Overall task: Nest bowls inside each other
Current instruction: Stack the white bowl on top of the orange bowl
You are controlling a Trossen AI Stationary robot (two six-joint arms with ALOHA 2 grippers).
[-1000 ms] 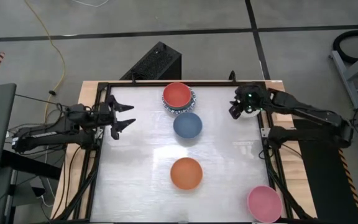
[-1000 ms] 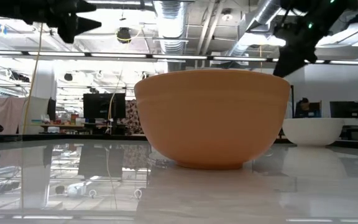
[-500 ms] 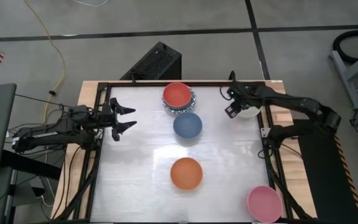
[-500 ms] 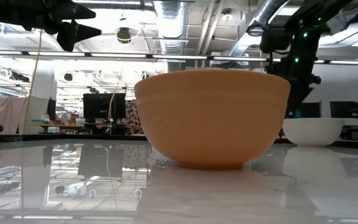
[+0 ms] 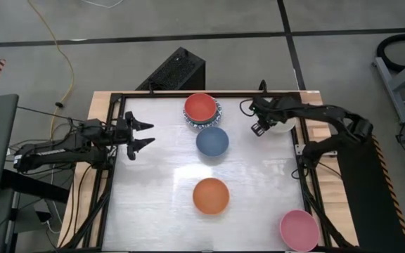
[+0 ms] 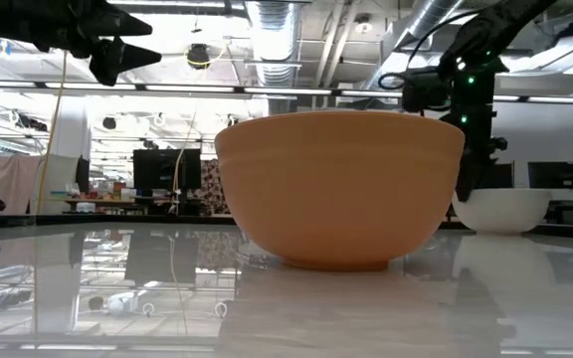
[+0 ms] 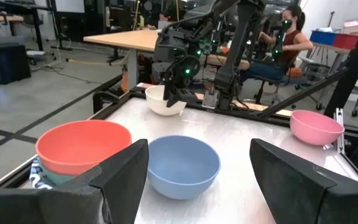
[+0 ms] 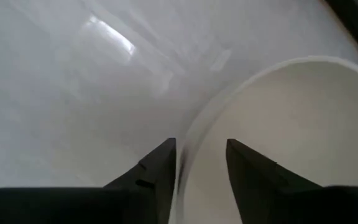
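Mostly undone: pink bowl (image 5: 299, 229) lower right, orange bowl (image 5: 211, 195) and blue bowl (image 5: 212, 141) sit loose mid-frame; only the red-topped stack (image 5: 202, 109) is nested. Upper right, right hand (image 5: 260, 126) straddles the cream bowl (image 5: 283, 127) rim, not yet clamped; left hand (image 5: 140, 134) open, left.

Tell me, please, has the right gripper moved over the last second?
Yes. The right gripper has come down, now straddling the cream bowl's rim.

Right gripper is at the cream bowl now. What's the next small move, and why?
Probably close the right gripper on the cream bowl. In the right wrist view its fingers straddle the rim, one outside and one inside, with a gap showing, so the bowl looks not yet gripped. Lift only once it is pinched.
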